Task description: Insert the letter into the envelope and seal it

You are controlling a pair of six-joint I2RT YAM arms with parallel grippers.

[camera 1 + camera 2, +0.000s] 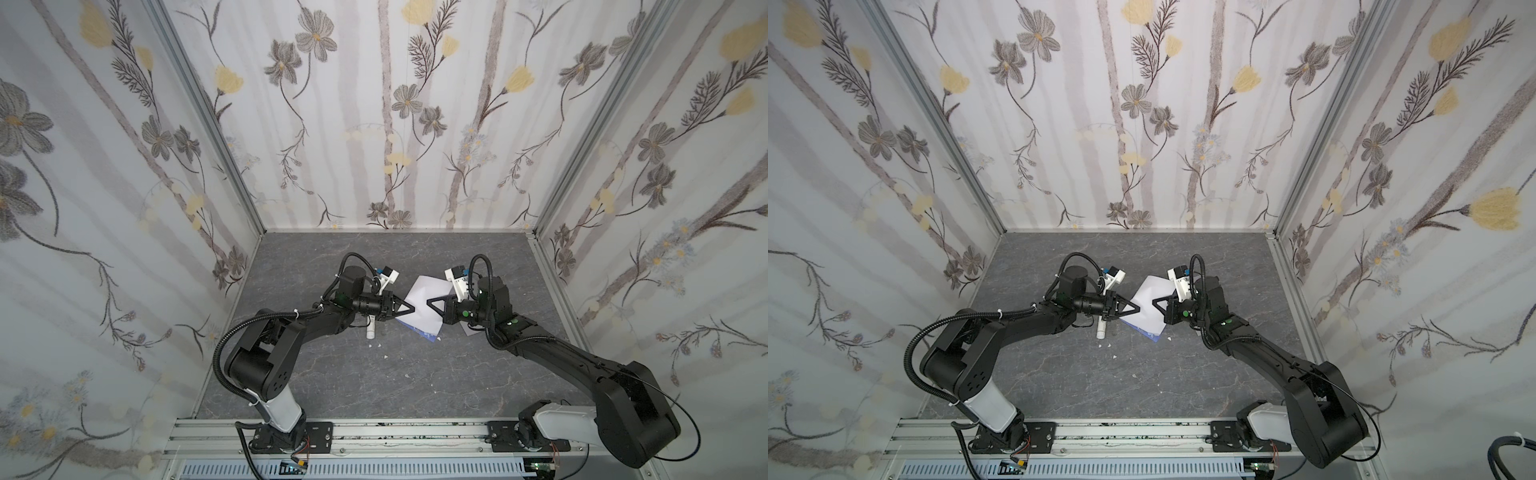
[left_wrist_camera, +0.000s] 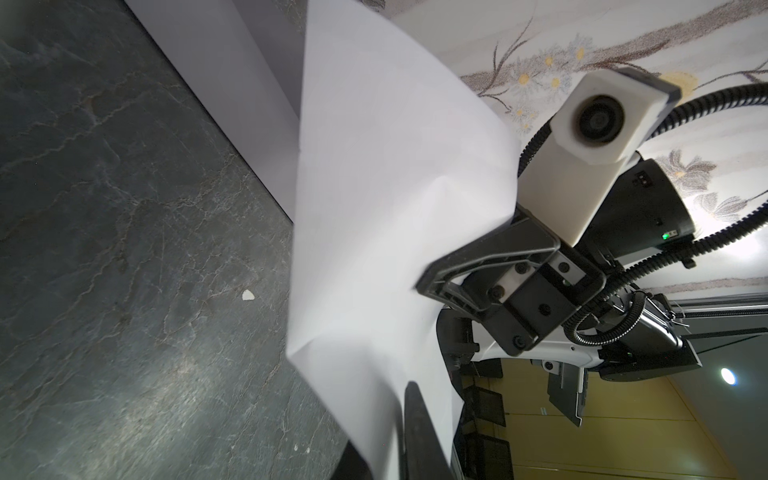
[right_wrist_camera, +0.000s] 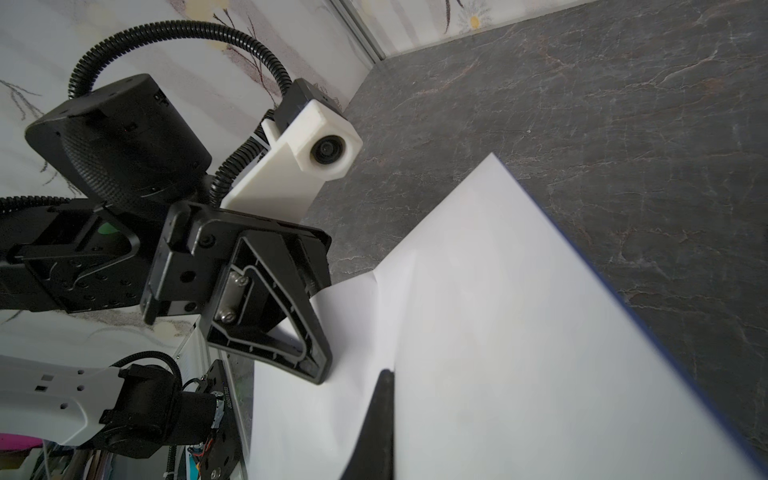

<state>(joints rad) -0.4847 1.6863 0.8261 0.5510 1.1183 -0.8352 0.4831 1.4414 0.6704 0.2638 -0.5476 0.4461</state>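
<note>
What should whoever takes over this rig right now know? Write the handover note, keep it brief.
Right gripper: shut on the letter, held raised and tilted.
Left gripper: the letter's opposite edge sits in its jaws; clamped or not is unclear.
Envelope: flat on the table, partly beneath the right arm.
Small white tube: on the table beside the left gripper.
Done: letter picked up.
To do: insert it, seal the envelope.

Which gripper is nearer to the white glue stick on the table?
Left. The left gripper is close by the glue stick, gripping the letter at one edge. The right gripper grips the letter's opposite side, farther off.
</note>
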